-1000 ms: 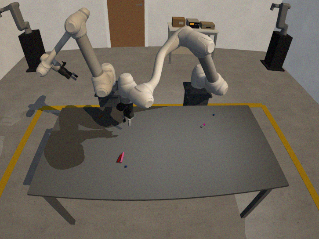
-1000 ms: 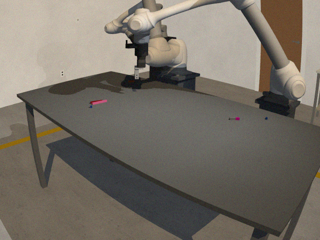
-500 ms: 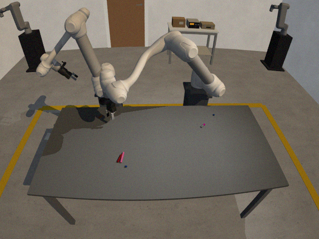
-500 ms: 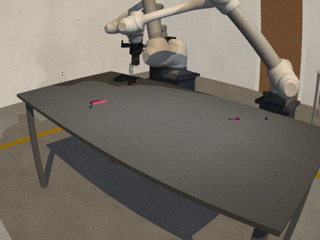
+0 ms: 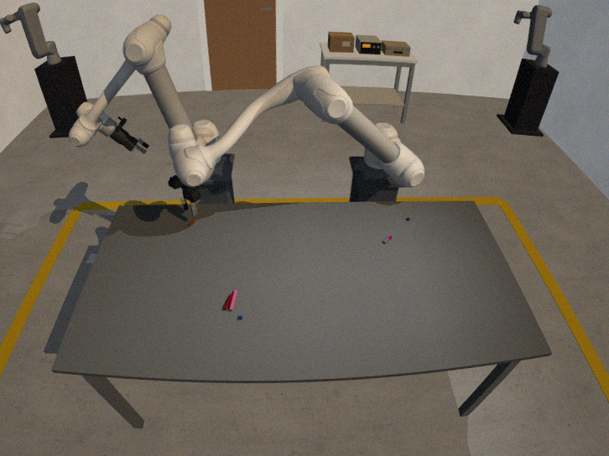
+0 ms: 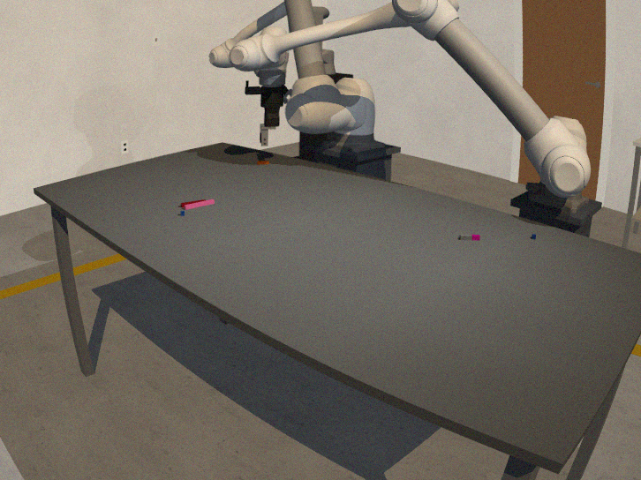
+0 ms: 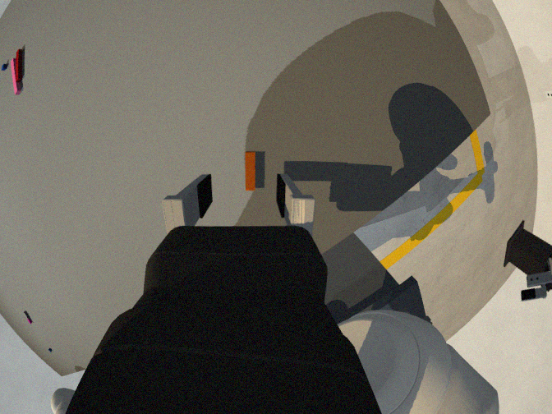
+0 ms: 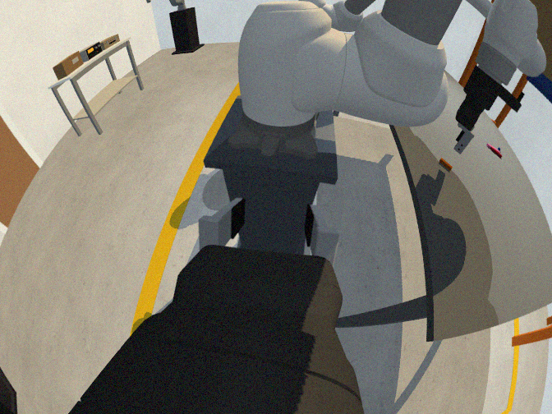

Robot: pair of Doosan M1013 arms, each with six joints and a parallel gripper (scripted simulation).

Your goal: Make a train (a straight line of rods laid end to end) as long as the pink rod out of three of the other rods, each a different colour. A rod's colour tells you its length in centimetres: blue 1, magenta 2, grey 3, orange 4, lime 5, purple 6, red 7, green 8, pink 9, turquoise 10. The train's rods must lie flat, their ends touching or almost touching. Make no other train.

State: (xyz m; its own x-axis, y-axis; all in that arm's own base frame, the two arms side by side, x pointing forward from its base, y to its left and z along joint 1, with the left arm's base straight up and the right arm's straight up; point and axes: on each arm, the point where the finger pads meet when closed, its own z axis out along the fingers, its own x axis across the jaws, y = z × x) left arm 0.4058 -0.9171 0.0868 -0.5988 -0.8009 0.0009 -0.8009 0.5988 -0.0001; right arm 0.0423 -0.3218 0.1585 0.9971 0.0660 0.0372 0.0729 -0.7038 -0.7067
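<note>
Clock directions are read on the top view, 12 at its upper edge. Left gripper: fingers wide apart, nothing between them, raised above the orange rod, which lies flat on the table. Right gripper: fingers apart and unloaded, off the table at 11 o'clock from the orange rod; the exterior view does not show these fingers clearly. The pink rod lies at 5 o'clock from the orange one, with the red rod close alongside at a slight angle; contact cannot be determined. The top view separates this pair, whereas the right wrist view merges them. A small blue rod sits near, at 5 o'clock from pink. At 2 o'clock from pink, the grey rod and magenta rod lie end to end, orange well apart; the exterior view shows their colour boundary best. A second blue rod lies between 1 and 2 o'clock from magenta.
</note>
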